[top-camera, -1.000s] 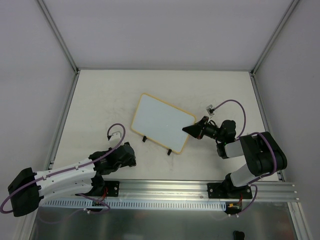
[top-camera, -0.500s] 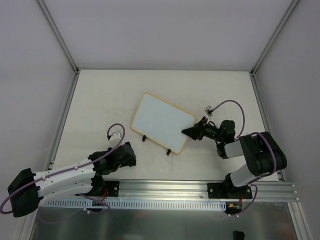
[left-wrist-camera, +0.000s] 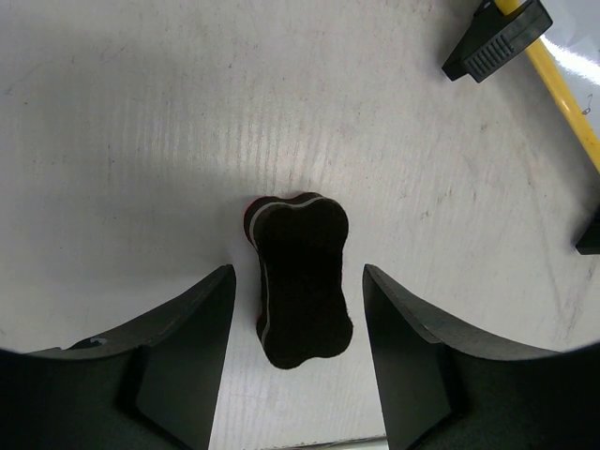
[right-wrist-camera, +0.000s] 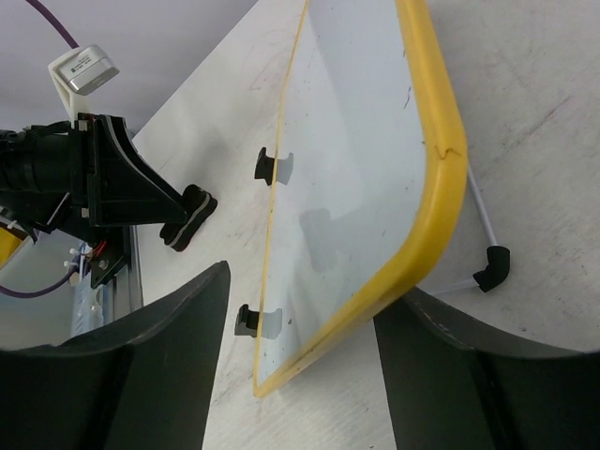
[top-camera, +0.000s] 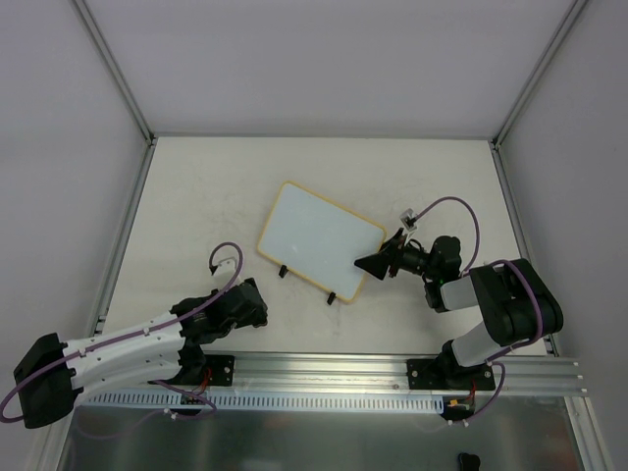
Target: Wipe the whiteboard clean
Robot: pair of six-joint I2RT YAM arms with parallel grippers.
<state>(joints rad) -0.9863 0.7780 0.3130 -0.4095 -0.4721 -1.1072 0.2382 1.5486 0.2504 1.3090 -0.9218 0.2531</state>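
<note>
The bench (top-camera: 196, 196) carries the whiteboard (top-camera: 319, 238) near its middle, turned askew, its face blank. The right jaws stand open around the board's right corner. The left jaws stand open on either side of the black eraser (left-wrist-camera: 302, 279), which lies untouched on the bench.

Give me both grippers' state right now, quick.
Left gripper: open, jaws straddling the small black bone-shaped eraser, not gripping it.
Right gripper: open, corner of the small yellow-framed whiteboard between its jaws, not clamped.
</note>
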